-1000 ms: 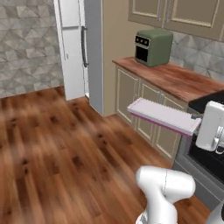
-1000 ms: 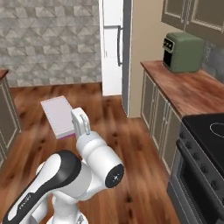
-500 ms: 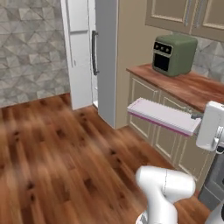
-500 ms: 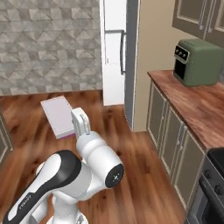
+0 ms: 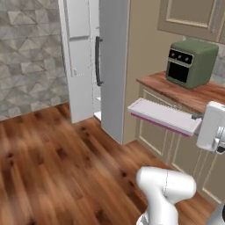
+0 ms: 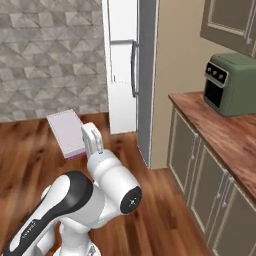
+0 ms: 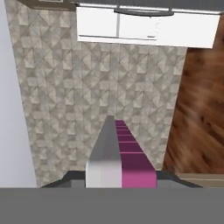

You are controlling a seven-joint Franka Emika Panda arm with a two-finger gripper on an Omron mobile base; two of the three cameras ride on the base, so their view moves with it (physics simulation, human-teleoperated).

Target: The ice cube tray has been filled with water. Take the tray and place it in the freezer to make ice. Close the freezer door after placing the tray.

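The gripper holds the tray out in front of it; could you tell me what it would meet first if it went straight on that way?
Probably the grey tiled wall. In the hand view the tray, clamped in the gripper, points straight at that wall with nothing between, though depth is hard to judge. The freezer door stands open off to the side.

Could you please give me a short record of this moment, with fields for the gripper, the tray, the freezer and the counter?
gripper: shut on the ice cube tray
tray: held roughly level above the wood floor, beside the counter
freezer door: open, swung away from the fridge
counter: a green toaster oven stands on it
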